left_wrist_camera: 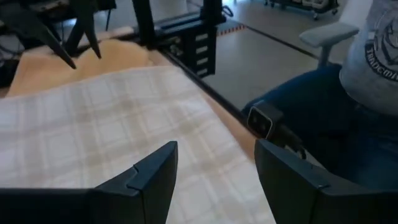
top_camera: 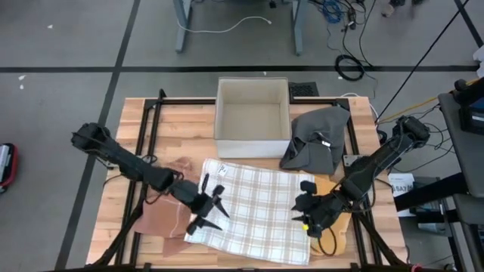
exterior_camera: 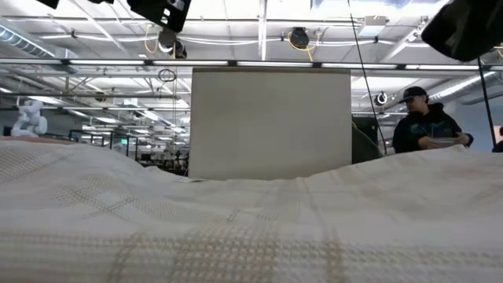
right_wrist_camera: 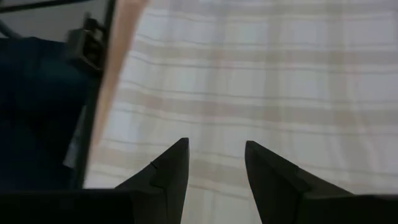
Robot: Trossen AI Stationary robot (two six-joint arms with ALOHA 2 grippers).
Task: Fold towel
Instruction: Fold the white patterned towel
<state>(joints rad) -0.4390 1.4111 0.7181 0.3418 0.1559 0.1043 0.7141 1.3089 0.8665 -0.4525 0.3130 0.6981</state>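
Observation:
A white towel with beige checks [top_camera: 253, 208] lies spread flat on the wooden table, its near edge filling the low view [exterior_camera: 251, 228]. My left gripper [top_camera: 214, 208] hovers open over the towel's left edge, and its wrist view looks across the cloth [left_wrist_camera: 112, 118] between spread fingers [left_wrist_camera: 214, 174]. My right gripper [top_camera: 305, 214] hovers open over the towel's right edge, with the checked cloth [right_wrist_camera: 261, 81] showing beyond its fingers [right_wrist_camera: 216, 168]. Neither gripper has anything between its fingers.
A white open box [top_camera: 252, 117] stands at the back middle. A crumpled grey cloth [top_camera: 318, 140] lies to its right. A reddish-brown cloth [top_camera: 162, 215] lies left of the towel. Black frame rails [top_camera: 151, 128] run along the table. A person [exterior_camera: 428, 122] stands beyond the table.

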